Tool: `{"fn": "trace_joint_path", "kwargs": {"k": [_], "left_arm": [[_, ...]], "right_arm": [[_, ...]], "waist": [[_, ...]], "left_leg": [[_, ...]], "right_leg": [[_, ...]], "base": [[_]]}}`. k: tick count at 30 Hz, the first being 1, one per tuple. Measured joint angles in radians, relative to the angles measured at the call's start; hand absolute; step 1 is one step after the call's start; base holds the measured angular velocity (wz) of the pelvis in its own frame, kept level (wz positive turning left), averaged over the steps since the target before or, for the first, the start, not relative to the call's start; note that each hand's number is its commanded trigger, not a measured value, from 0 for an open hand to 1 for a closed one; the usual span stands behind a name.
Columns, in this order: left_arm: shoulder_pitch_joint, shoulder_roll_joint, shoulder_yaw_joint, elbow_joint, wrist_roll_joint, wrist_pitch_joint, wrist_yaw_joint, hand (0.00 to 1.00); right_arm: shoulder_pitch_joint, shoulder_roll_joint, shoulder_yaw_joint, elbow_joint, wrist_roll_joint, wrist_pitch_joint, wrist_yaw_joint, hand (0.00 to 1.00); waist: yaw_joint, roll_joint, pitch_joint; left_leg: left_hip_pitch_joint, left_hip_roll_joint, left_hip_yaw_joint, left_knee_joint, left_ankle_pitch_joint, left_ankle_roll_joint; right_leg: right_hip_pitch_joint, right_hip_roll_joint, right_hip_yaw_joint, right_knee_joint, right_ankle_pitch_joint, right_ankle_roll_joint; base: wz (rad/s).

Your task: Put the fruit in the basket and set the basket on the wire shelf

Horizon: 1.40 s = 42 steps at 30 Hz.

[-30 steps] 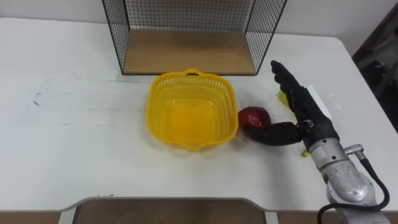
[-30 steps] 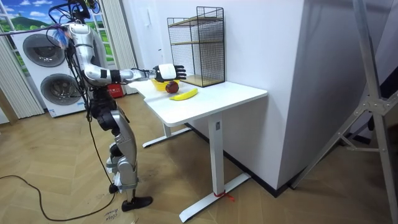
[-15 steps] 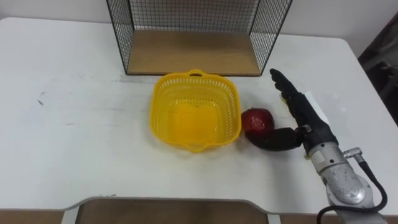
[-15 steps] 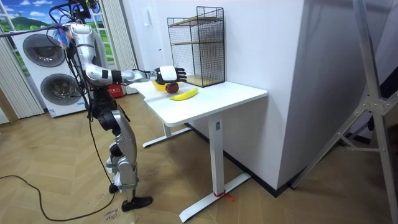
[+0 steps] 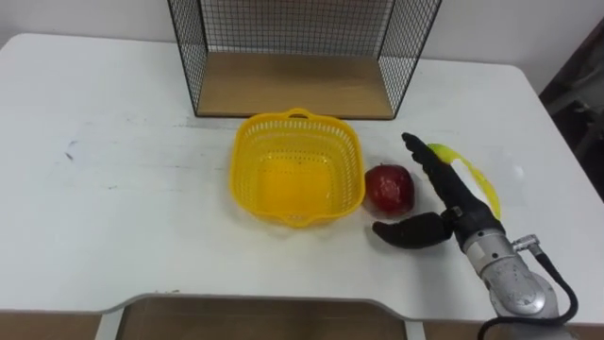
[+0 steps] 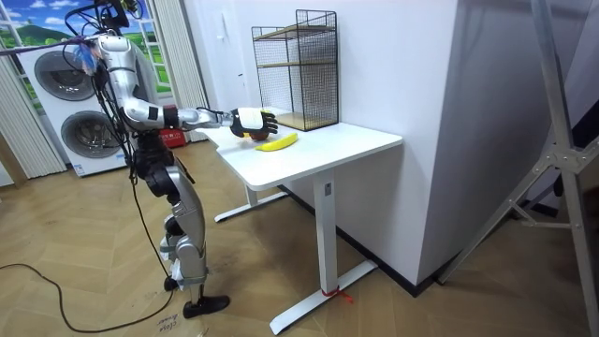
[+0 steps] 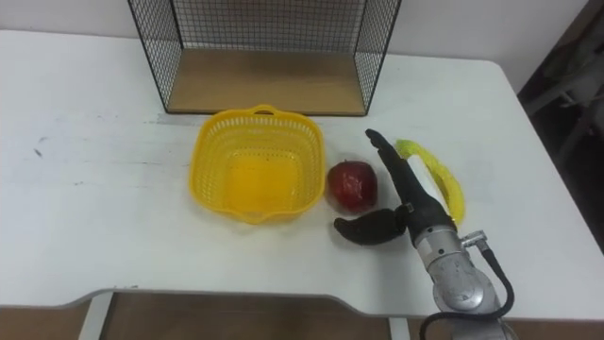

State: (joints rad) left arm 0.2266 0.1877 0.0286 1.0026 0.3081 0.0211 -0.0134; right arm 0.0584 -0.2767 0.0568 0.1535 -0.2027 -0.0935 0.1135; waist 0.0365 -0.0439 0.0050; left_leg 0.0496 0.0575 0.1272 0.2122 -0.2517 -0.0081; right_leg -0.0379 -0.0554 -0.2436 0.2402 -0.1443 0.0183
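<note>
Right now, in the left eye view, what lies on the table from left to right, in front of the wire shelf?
yellow basket → red apple → banana. The right hand partly covers the banana.

Head stereo pair looks steeply down from close up at the white table (image 5: 113,208), facing the wire shelf (image 5: 293,85) at its far edge. Right eye sits slightly to the right of the left, so the yellow basket (image 7: 219,142) lands further left in it. Room cam stands metres off, wide, side-on, with the robot at the room view's left. All three share tabletop and shelf.
</note>
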Motion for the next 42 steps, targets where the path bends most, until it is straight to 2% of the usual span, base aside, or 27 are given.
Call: {"fn": "trace_joint_path", "kwargs": {"k": [8,15,20,21,22,23,24,30,42], "left_arm": [[-0.002,0.003,0.001,0.002,0.001,0.0,0.0,0.0],[-0.003,0.006,0.006,0.003,0.0,0.0,0.0,0.0],[-0.001,0.006,0.005,0.004,0.001,0.0,0.0,0.0],[0.001,0.007,0.005,0.004,0.001,0.0,0.0,0.0],[0.002,0.007,0.005,0.004,0.001,0.0,0.0,0.0],[0.003,0.008,0.005,0.004,0.001,0.0,0.0,0.0],[0.005,0.008,0.005,0.004,0.001,0.0,0.0,0.0],[0.005,0.009,0.006,0.004,0.008,0.001,0.0,0.0],[0.005,0.009,0.005,0.004,0.008,0.001,0.0,0.0]], "right_arm": [[-0.002,0.0,0.001,0.033,-0.003,0.002,0.008,0.0],[-0.003,-0.002,-0.001,0.059,0.001,0.001,0.01,0.0],[-0.011,-0.001,0.0,0.077,0.001,0.0,0.013,0.0],[-0.012,0.0,0.0,0.082,0.001,0.0,0.013,0.26],[-0.014,0.0,0.0,0.085,0.001,0.0,0.013,0.63],[-0.018,0.001,0.0,0.09,0.001,0.0,0.013,0.84],[-0.025,0.001,-0.001,0.098,0.001,0.0,0.01,1.0],[-0.052,0.0,-0.04,0.117,0.001,0.0,-0.003,1.0],[-0.079,0.013,-0.038,0.154,0.01,-0.001,0.009,1.0]], "waist": [[0.012,-0.006,0.0038],[0.023,-0.013,0.0027],[0.024,-0.01,0.0045],[0.024,-0.01,0.0048],[0.024,-0.01,0.0048],[0.024,-0.01,0.0049],[0.024,-0.01,0.0049],[0.023,-0.014,0.0021],[0.024,-0.013,0.0014]], "left_leg": [[-0.004,0.0,-0.007,0.002,0.0,0.0],[-0.002,0.0,-0.009,0.004,0.0,0.0],[-0.005,0.0,-0.013,0.007,0.0,0.0],[-0.005,0.001,-0.015,0.005,0.0,0.0],[-0.005,0.001,-0.016,0.006,0.0,-0.001],[-0.005,0.001,-0.017,0.006,0.0,-0.001],[-0.005,0.0,-0.018,0.007,0.0,-0.001],[-0.005,0.0,-0.02,0.01,0.0,-0.001],[-0.005,0.0,-0.022,0.009,0.0,-0.001]], "right_leg": [[-0.002,0.0,-0.003,-0.004,0.0,0.001],[0.0,0.001,-0.003,-0.004,0.0,0.0],[0.003,0.001,-0.004,-0.003,0.001,-0.001],[0.004,0.001,-0.003,-0.003,0.001,-0.001],[0.004,0.001,-0.003,-0.003,0.001,-0.001],[0.005,0.001,-0.003,-0.003,0.001,-0.002],[0.005,0.001,-0.003,-0.003,0.001,-0.002],[0.005,0.001,-0.006,-0.003,0.001,-0.002],[0.005,0.002,-0.007,-0.003,0.001,-0.002]], "base": [[0.01],[-0.01],[0.02],[0.04],[0.0],[0.0],[0.0],[0.0],[0.0]]}}
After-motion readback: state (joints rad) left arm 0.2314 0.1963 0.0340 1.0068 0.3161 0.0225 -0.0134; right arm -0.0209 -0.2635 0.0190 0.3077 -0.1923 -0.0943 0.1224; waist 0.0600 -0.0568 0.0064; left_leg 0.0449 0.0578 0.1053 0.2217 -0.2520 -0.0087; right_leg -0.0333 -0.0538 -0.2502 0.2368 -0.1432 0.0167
